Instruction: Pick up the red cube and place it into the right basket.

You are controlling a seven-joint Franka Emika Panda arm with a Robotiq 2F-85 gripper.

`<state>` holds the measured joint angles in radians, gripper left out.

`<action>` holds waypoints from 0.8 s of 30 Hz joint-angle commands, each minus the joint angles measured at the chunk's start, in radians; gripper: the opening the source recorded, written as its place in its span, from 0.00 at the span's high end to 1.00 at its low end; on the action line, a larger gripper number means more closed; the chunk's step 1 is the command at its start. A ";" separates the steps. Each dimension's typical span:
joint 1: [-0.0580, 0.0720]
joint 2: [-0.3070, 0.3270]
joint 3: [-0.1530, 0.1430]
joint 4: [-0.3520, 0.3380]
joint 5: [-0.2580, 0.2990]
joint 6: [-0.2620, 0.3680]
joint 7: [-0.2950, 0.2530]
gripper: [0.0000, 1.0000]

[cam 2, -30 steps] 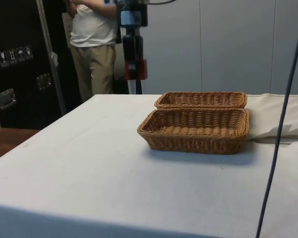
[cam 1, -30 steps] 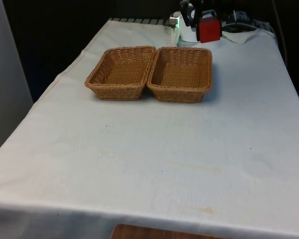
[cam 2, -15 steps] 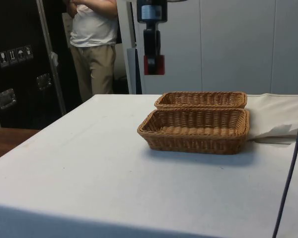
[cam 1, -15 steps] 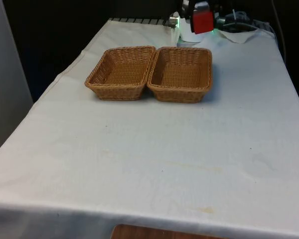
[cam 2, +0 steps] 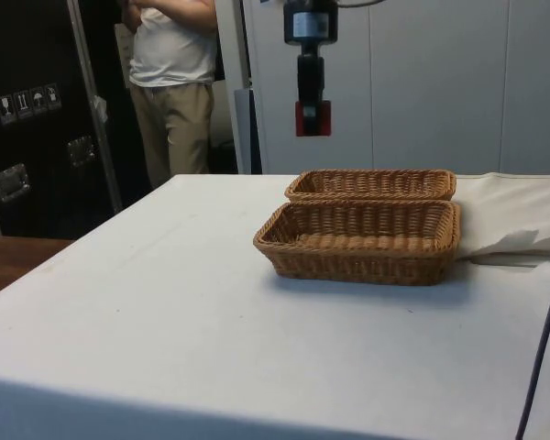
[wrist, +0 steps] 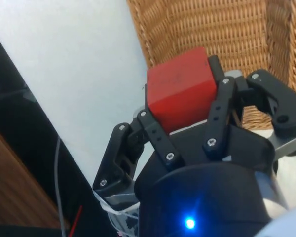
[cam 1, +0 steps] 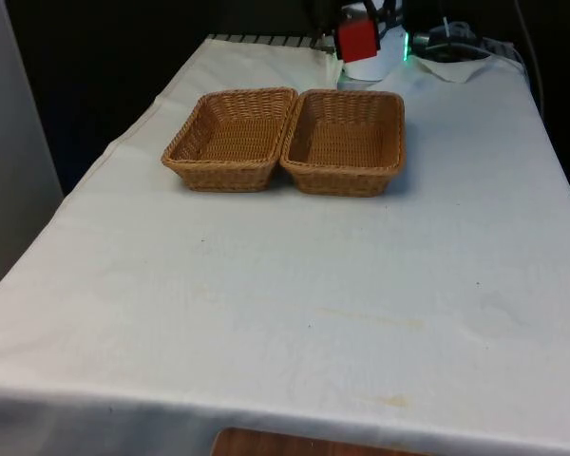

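The black fingers [wrist: 160,140] are clamped on the red cube [wrist: 182,88], one on each opposite face, so the gripper [cam 2: 313,115] holds it in the air. In the front view the cube hangs at about 12 o'clock from the right wicker basket [cam 1: 346,142], over its far rim. The left wicker basket [cam 1: 230,139] touches it at 9 o'clock. Both stand on the white tablecloth [cam 1: 294,294].
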<state>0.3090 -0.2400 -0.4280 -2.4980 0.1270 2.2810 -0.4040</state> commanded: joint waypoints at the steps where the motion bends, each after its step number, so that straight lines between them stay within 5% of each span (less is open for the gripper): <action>1: -0.010 -0.011 -0.008 -0.014 -0.016 0.004 -0.006 0.97; 3: -0.002 -0.005 -0.012 -0.008 -0.004 0.000 -0.010 0.97; 6: -0.014 -0.022 -0.039 -0.033 -0.027 0.006 -0.030 0.97; 11: -0.018 -0.027 -0.069 -0.049 -0.031 0.010 -0.060 0.97; 12: -0.010 -0.020 -0.068 -0.040 -0.018 0.001 -0.061 0.97; 16: -0.024 -0.027 -0.103 -0.063 -0.033 0.013 -0.096 0.97; 24: -0.024 -0.018 -0.154 -0.073 -0.032 0.019 -0.143 0.97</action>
<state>0.2910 -0.2580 -0.5900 -2.5700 0.1030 2.2940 -0.5540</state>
